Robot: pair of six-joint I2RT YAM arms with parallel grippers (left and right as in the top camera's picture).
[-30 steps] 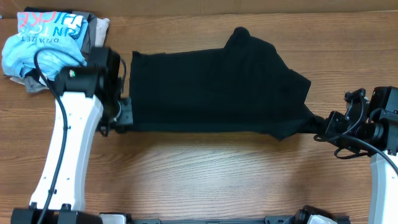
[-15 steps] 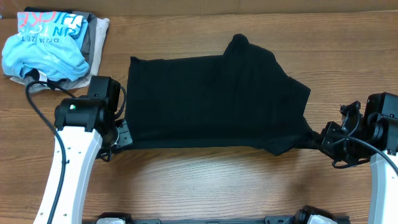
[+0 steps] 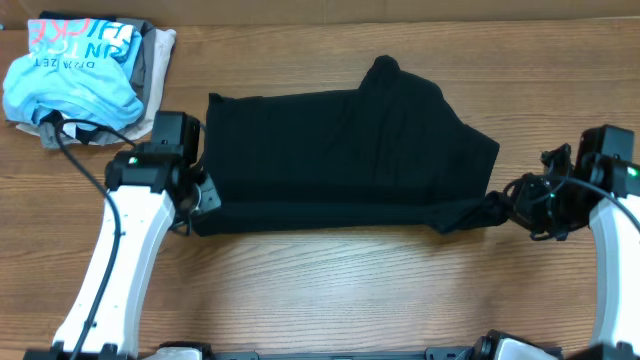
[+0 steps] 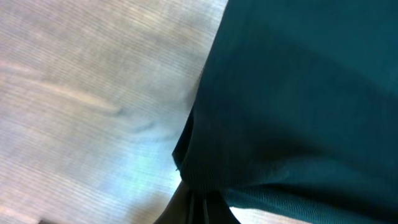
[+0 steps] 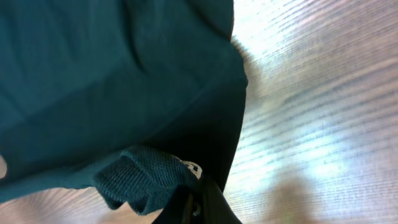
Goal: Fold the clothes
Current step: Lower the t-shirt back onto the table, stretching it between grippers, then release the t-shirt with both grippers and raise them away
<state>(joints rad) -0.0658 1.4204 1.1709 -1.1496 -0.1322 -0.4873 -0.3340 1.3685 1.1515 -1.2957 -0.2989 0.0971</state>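
Tabletop [image 3: 330, 290] of wood grain fills the overhead frame edge to edge, so you get no sight of the room past it. Across the middle lies the shirt [image 3: 340, 150], black and spread out, its near edge held up off the table, its long side running left to right, with one rounded lump of fabric pointing toward the top edge near centre.

Your left arm [image 3: 130, 260] rises white from the bottom left, and your right arm [image 3: 615, 260] from the bottom right. Both bases are cut off by the lower edge.

In the upper left corner sits a pile [image 3: 85, 70], well apart from the shirt: a light blue top with pink and white lettering over beige and grey pieces.

Your left gripper [image 3: 205, 195] is clenched on the shirt's lower left corner. In the left wrist view, the cloth gathers to a point and runs into the dark fingers [image 4: 193, 208] at the bottom edge.

Your right gripper [image 3: 512, 205] is clamped on the lower right corner, where the cloth is drawn out into a bunched tail. The right wrist view shows a rolled ribbed hem just beside the fingers [image 5: 196, 208].

From overhead, both sets of fingertips are lost against the black cloth. Each wrist view crops its fingers and tints the shirt teal. A small white mark [image 5: 189, 167] near the right fingers is too small to read.
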